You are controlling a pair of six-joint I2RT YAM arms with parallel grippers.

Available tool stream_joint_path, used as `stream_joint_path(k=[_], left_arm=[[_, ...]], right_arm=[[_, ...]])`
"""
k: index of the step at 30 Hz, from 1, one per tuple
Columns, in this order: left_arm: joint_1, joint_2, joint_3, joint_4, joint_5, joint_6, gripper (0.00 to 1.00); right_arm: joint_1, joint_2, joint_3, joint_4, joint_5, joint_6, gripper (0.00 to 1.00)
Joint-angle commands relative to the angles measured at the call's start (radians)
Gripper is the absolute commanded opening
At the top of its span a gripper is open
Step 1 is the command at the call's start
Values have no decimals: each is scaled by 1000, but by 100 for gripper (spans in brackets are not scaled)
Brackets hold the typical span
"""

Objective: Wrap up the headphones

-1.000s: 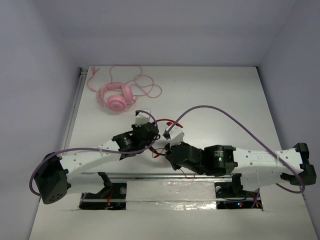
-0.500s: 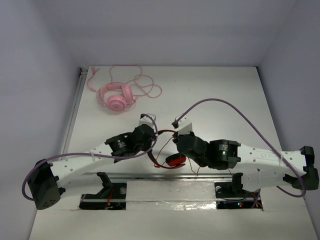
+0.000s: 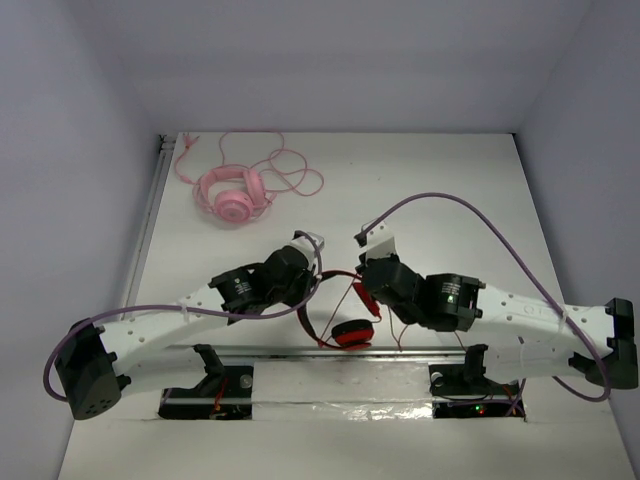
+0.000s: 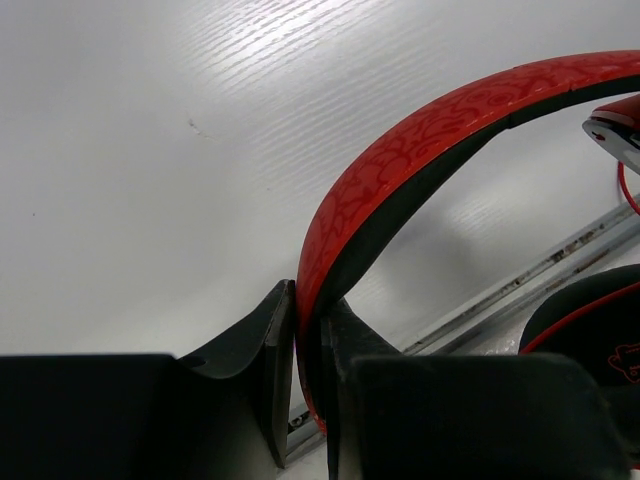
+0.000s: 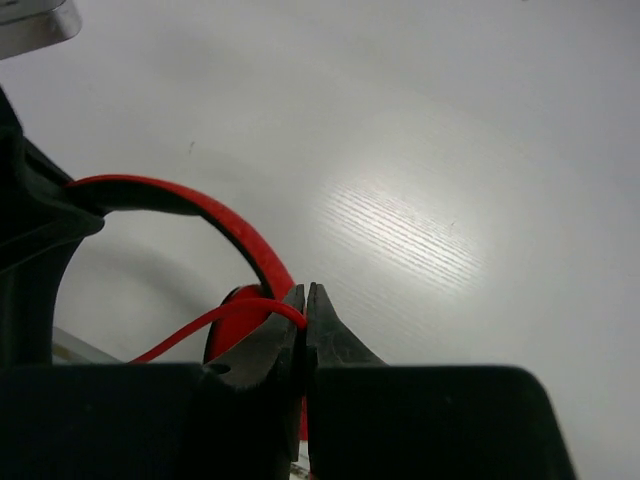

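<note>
Wrapping seems to be starting: you are clamping the band of the headphones in the left gripper, near the table's front edge, and pinching the cable in the right gripper, needing next a taut loop round the band.

Headphones: red ear cup.
Headband: red outer face with a tone-on-tone swirl pattern, black underside.
Cable: red.
Left gripper, right gripper: black fingers.
Table: white, faint woodgrain.
Pink headphones, at the table's far-left corner: pink throughout.
</note>
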Motion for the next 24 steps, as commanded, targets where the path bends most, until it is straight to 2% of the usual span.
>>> stream_joint_path(k=[1, 7, 10, 15, 19, 24], left_arm=[[-3, -37, 65, 64, 89, 43, 0], [-3, -82, 97, 70, 187, 66, 0], [-3, -95, 111, 70, 216, 72, 0], [56, -117, 114, 72, 226, 72, 0], [125, -155, 116, 107, 282, 46, 0], [145, -172, 155, 95, 265, 32, 0]], right_arm=[[-29, -15, -7, 79, 57, -35, 0], [-84, 3, -21, 116, 78, -20, 5], [-93, -6, -36, 152, 72, -21, 10], [-113, -35, -59, 187, 71, 3, 16], [-141, -84, -134, 295, -27, 19, 14], [-213, -167, -216, 417, -158, 34, 7]])
